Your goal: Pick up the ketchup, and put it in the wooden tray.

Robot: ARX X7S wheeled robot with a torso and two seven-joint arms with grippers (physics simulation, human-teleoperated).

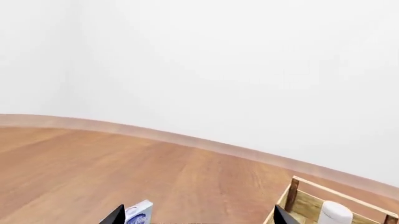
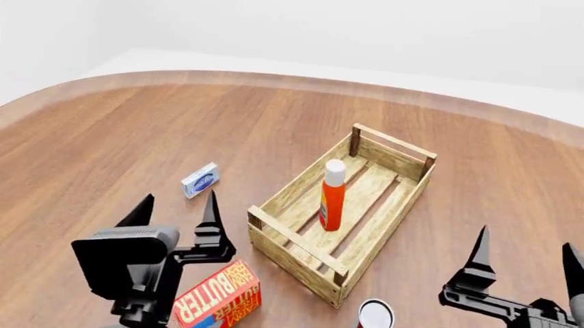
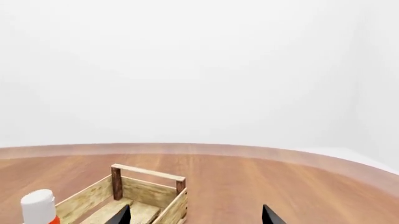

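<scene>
Ketchup [image 2: 332, 197] upright inside wooden tray [image 2: 388, 229], on its slatted floor.

Left gripper [image 2: 175, 205] and right gripper [image 2: 526, 254] hang near the tray's sides, fingers apart, holding nothing; butter box [image 2: 217, 296] on counter [image 2: 137, 130] nearby.

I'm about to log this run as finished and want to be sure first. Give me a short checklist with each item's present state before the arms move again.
1. Ketchup inside the wooden tray: ok, it stands on the slats.
2. Ketchup upright: ok, white cap on top.
3. Left tool let go: ok, open and holding nothing, beside the tray.
4. Right tool let go: ok, open and holding nothing.
5. Butter box, small blue-and-white box and can outside the tray: ok.
6. Ketchup settled and steady: cannot tell from one moment.
</scene>
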